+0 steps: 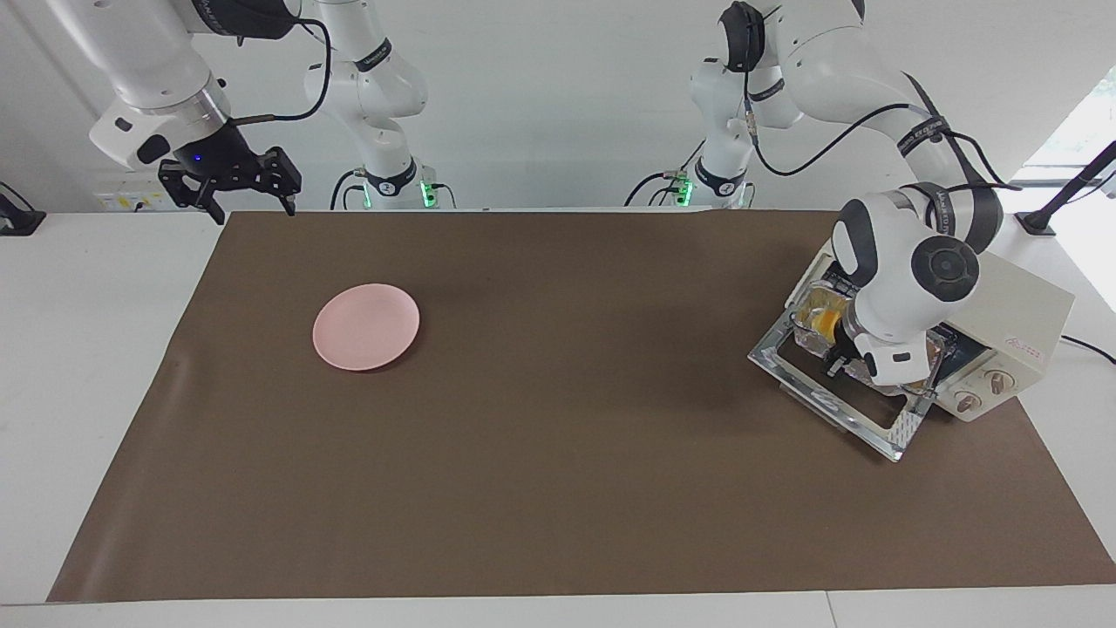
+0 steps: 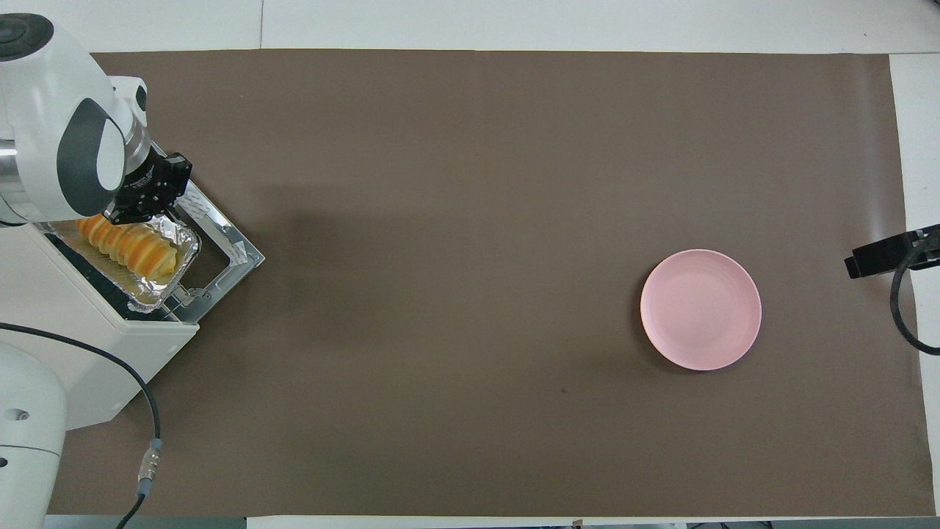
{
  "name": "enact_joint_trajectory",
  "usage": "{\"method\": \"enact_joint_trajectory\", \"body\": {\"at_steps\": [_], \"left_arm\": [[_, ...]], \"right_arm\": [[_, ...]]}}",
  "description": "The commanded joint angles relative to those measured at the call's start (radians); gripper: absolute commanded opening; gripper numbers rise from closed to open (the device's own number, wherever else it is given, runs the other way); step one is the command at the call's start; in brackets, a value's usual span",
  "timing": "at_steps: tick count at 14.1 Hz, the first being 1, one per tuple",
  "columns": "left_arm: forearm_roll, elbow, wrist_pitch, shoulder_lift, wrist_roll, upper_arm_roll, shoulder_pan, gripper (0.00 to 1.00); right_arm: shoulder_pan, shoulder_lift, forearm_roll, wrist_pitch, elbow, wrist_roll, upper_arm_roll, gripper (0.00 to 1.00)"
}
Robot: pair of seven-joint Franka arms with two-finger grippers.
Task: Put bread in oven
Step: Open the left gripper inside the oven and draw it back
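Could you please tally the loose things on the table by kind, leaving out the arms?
Bread: 1
Foil tray: 1
Oven: 1
Pink plate: 1
Total: 4

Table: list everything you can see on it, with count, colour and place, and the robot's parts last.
Oven: one, cream-white, at the left arm's end of the table, glass door dropped open.
Foil tray: one, silver, at the oven's mouth.
Bread: one, golden yellow-orange, in the foil tray.
Plate: one, pink, toward the right arm's end.
Mat: one, brown, covering the table.
Left end effector: black, at the tray by the bread.
Right end effector: black, waiting above the mat's edge.
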Motion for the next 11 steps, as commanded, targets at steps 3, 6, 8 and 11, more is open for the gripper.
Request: {"method": "enact_joint_trajectory", "body": {"at_steps": [3, 6, 8, 11], "left_arm": [[0.022, -0.085, 0.038, -0.051, 0.05, 0.033, -0.007, 0.0], [0.028, -0.11, 0.041, -0.059, 0.098, 0.037, 0.004, 0.0], [0.07, -0.135, 0.051, -0.065, 0.114, 0.036, -0.009, 0.0], [0.101, -0.138, 0.052, -0.065, 0.145, 0.037, -0.006, 0.0]], "right_arm": [[-0.006, -0.013, -0.009, -0.006, -0.016, 0.012, 0.008, 1.0], [-0.008, -0.013, -0.009, -0.006, -0.016, 0.012, 0.008, 1.0], [-0.008, -0.013, -0.009, -0.006, -0.016, 0.012, 0.008, 1.0], [-0.008, -0.015, -0.009, -0.006, -0.016, 0.012, 0.008, 1.0]]}}
